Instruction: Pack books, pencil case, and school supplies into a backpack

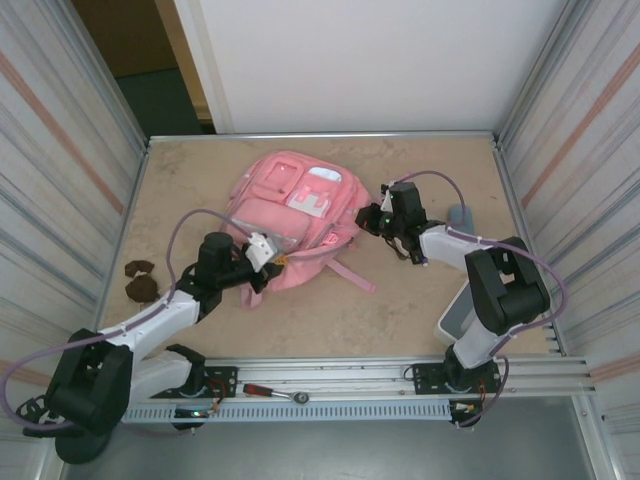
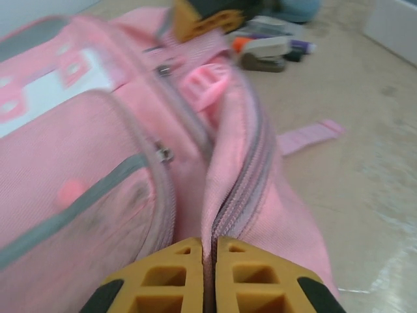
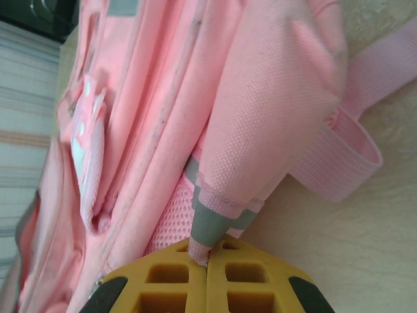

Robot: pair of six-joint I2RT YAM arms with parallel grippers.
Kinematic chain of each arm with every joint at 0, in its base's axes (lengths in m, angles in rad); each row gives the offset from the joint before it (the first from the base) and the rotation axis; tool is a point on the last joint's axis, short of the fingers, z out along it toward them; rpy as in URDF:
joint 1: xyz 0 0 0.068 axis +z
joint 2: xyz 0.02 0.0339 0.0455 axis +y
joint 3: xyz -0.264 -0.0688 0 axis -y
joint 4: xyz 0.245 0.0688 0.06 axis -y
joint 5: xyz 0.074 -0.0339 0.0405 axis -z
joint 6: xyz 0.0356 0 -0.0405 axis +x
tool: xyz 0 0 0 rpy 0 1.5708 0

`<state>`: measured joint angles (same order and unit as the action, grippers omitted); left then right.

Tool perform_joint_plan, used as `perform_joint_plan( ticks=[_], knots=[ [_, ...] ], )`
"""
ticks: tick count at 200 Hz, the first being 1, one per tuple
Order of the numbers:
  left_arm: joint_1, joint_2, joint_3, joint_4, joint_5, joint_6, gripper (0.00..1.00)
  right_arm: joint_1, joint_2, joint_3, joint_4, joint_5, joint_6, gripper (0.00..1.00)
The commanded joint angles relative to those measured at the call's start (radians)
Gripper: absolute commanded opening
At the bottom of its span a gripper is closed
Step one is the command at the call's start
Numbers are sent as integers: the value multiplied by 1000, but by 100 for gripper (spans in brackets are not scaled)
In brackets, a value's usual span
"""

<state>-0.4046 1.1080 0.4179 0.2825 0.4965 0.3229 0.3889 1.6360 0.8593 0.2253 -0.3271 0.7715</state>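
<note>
One backpack (image 1: 295,215) lies pinched at two places: left gripper (image 2: 208,253) clamped on its zip edge, right gripper (image 3: 207,257) on a grey tab.

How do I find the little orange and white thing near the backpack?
In the left wrist view, find the big pink backpack on the tan table. Past its far edge lie a few little things. Yours is the orange-and-white piece: orange tip, whitish body, a short dark piece beside it, a purple stick at its other end.

overhead view; wrist close-ups on backpack (image 1: 295,215)
</note>
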Motion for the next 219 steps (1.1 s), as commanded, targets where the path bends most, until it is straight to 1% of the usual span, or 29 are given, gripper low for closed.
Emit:
perform_joint_plan(
  ticks=[1,33,44,66,79,91,108,122,135,150,170,178,192,202,219],
  knots=[
    [66,18,98,16,-210,-184,15,48,-93,-31,-44,43,-40,0],
    [132,78,195,-144,-317,-366,31,136,-131,-59,-35,147,-14,0],
    [164,99,223,-198,-330,-428,40,179,-134,-63,-38,189,-2,0],
    [234,96,243,-253,-338,-523,52,278,-134,-84,-14,286,32,3],
    [269,57,223,-249,-355,-567,59,350,-130,-91,-4,332,38,7],
    [287,3,201,-255,-393,-600,64,404,-124,-83,-9,345,25,12],
    [288,-82,167,-258,-429,-638,67,458,-127,-52,-56,341,-36,21],
    [282,-141,148,-271,-425,-667,68,477,-145,-31,-113,344,-103,29],
    [251,-184,137,-299,-446,-673,69,476,-169,-30,-150,345,-157,35],
    [189,-222,129,-329,-497,-667,70,462,-196,-28,-183,355,-210,37],
    [76,-237,122,-352,-581,-662,72,415,-205,-13,-183,282,-238,41],
    [21,-229,121,-357,-624,-661,73,392,-191,-3,-168,238,-241,42],
    [-71,-196,124,-349,-698,-652,75,360,-154,18,-144,198,-226,42],
    [-127,-154,142,-348,-719,-649,75,339,-117,22,-106,163,-211,41],
    [-216,-58,195,-361,-748,-664,74,311,-53,24,-74,152,-163,39]
  ],
)
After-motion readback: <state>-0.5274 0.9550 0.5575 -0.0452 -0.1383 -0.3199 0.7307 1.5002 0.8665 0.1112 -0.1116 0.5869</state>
